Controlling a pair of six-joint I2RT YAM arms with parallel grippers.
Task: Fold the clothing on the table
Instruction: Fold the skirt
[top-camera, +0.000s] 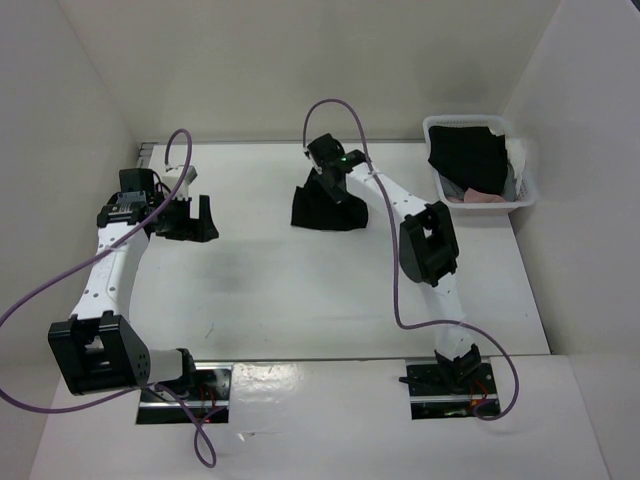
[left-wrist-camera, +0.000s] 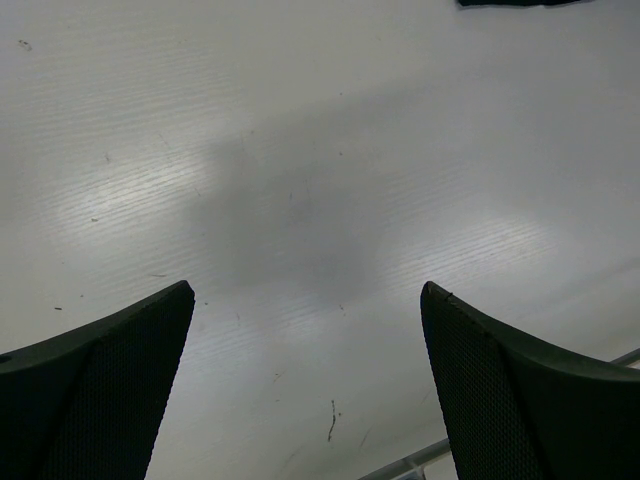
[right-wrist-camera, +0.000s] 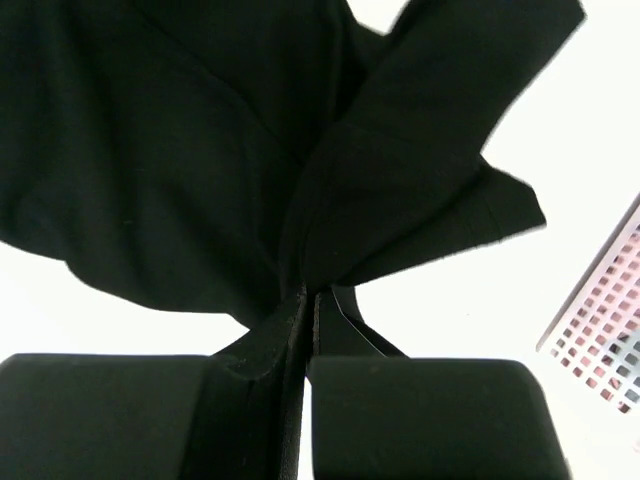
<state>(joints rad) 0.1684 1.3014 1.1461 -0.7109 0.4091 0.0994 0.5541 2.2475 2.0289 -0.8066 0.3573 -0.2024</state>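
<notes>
The clothing (top-camera: 325, 212) is a plain black garment bunched on the white table (top-camera: 300, 290) at the back centre. My right gripper (top-camera: 332, 180) is shut on a gathered fold of it; in the right wrist view the clothing (right-wrist-camera: 250, 150) hangs in folds from the closed fingertips (right-wrist-camera: 312, 292). My left gripper (top-camera: 188, 222) hovers over bare table at the left, well apart from the clothing, its fingers (left-wrist-camera: 110, 385) spread wide with nothing between them. In the left wrist view only a sliver of the clothing (left-wrist-camera: 520, 3) shows at the top edge.
A white plastic basket (top-camera: 520, 195) holding black, pink and white pieces stands at the back right corner; its lattice wall (right-wrist-camera: 605, 330) shows beside the right gripper. White walls close in the left, back and right sides. A metal rail (left-wrist-camera: 420, 460) runs along the table edge.
</notes>
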